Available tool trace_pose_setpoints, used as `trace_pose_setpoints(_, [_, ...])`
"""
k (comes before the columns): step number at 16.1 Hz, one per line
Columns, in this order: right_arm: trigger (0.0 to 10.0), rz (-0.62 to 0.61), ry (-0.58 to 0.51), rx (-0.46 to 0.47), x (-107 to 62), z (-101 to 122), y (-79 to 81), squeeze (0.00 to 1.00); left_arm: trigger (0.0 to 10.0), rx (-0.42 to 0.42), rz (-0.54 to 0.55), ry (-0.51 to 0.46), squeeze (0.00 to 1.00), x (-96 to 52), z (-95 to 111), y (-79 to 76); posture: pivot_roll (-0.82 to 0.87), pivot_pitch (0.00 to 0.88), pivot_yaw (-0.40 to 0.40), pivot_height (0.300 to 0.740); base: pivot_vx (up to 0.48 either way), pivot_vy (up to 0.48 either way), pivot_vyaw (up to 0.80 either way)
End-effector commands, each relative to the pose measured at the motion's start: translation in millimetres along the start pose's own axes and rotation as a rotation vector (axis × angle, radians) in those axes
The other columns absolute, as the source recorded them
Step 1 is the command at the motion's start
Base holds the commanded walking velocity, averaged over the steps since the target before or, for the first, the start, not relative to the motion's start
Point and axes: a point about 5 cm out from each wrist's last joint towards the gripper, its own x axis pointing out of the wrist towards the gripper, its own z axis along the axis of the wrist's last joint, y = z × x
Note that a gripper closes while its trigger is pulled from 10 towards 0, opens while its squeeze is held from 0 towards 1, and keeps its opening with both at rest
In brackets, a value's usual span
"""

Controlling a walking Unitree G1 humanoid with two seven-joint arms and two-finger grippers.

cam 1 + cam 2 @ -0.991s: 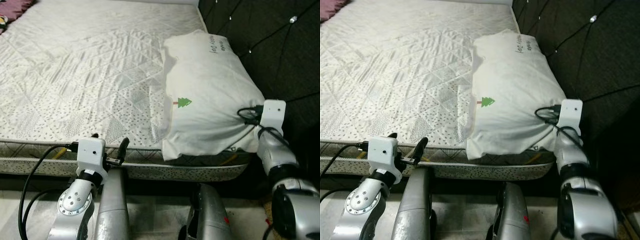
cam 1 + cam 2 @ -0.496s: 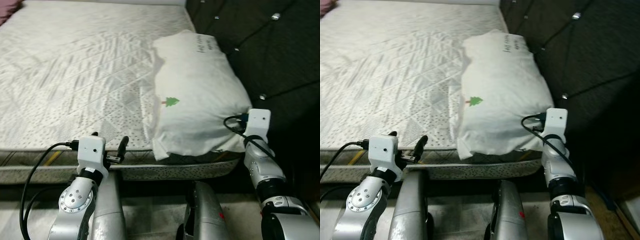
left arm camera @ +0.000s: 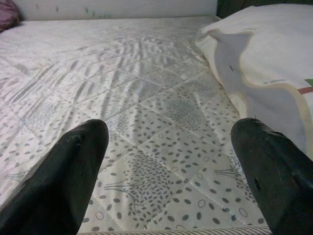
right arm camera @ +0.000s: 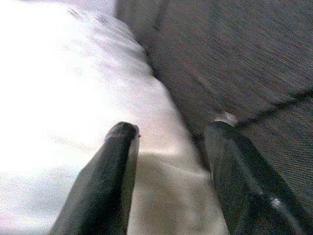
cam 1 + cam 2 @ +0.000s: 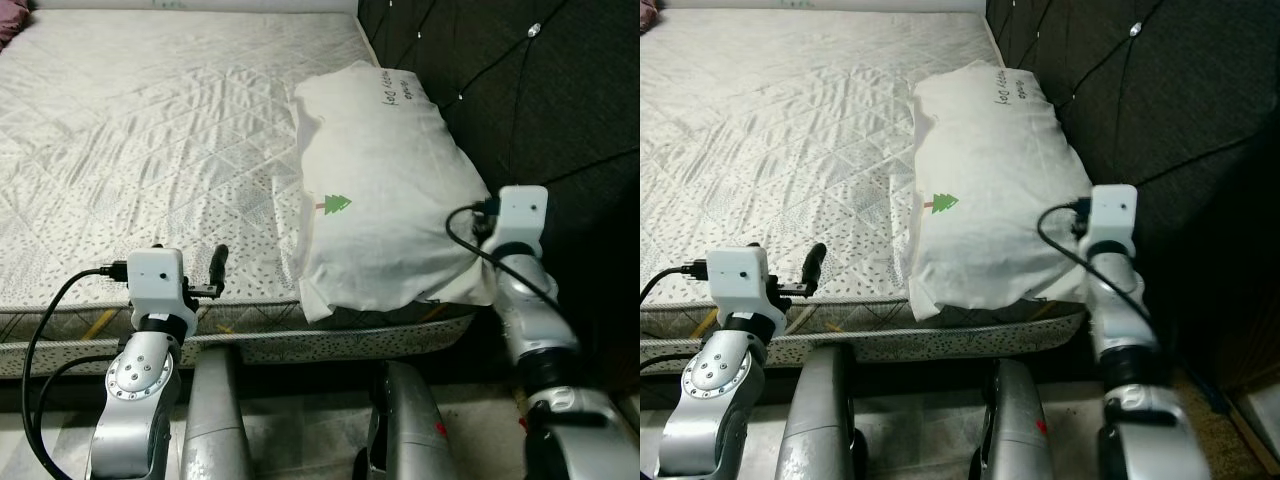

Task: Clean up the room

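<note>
A white pillow (image 5: pixel 385 190) with a small green tree mark lies along the right side of the mattress (image 5: pixel 150 130), against the dark headboard. My right gripper (image 4: pixel 171 142) is at the pillow's near right corner, between pillow and headboard. Its fingers (image 4: pixel 107 176) stand apart, open, with the pillow's edge lying between them. The right wrist block (image 5: pixel 521 212) covers that corner in the eye views. My left gripper (image 5: pixel 190 262) hovers open over the mattress's near edge, left of the pillow, with nothing between its fingers (image 3: pixel 73 166).
A dark tufted headboard (image 5: pixel 540 90) runs close along the pillow's right side. A purple cloth (image 5: pixel 10 14) lies at the mattress's far left corner. The mattress's near edge (image 5: pixel 260 345) is just ahead of my legs (image 5: pixel 215 420), with pale floor below.
The whole picture has shifted, so the camera moved. My right gripper stays at the pillow's near corner. The left gripper now sits a little further left along the mattress edge.
</note>
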Motion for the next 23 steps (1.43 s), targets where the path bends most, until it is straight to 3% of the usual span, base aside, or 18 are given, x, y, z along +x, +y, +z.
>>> trace_pose_setpoints(1, [10.0,0.060,-0.015,0.061,-4.9,3,13.0,1.00,10.0,-0.008,0.007,-0.020,0.00,2.1,6,0.6,0.03,0.000,-0.038,0.536,0.000,0.000,0.00])
trace_pose_setpoints(5, [10.0,0.233,-0.100,0.154,-29.7,15,57.8,1.00,10.0,-0.016,0.013,-0.053,0.00,8.5,12,5.0,-0.02,0.000,-0.022,0.536,0.000,0.000,0.00])
trace_pose_setpoints(8, [10.0,0.253,-0.090,0.174,-35.4,10,64.6,1.00,10.0,-0.014,0.014,-0.048,0.00,10.9,9,3.9,-0.02,0.000,-0.018,0.536,0.000,0.000,0.00])
trace_pose_setpoints(10, [10.0,0.253,-0.080,0.176,-35.7,6,65.5,0.51,10.0,-0.025,0.013,-0.042,0.00,9.0,7,0.9,0.00,0.000,-0.020,0.536,0.000,0.000,0.00])
trace_pose_setpoints(11, [10.0,0.282,-0.088,0.184,-35.7,7,68.2,0.00,10.0,-0.028,0.012,-0.039,0.00,7.8,6,0.5,0.00,0.000,-0.028,0.536,0.000,0.000,0.00])
trace_pose_setpoints(13, [10.0,0.301,-0.083,0.200,-30.4,13,77.3,0.00,10.0,-0.040,0.038,-0.031,0.00,8.0,2,5.9,0.00,0.000,-0.040,0.556,0.000,0.000,0.00])
trace_pose_setpoints(18, [10.0,0.301,-0.097,0.222,-18.0,25,82.9,0.00,10.0,-0.038,0.032,-0.038,0.00,12.4,4,4.4,0.01,0.000,-0.045,0.616,0.000,0.000,0.00])
trace_pose_setpoints(23, [10.0,0.313,-0.070,0.219,-24.2,16,86.2,0.00,10.0,-0.040,0.047,-0.026,0.00,11.5,-1,5.4,0.01,0.000,-0.052,0.681,0.000,0.000,0.00])
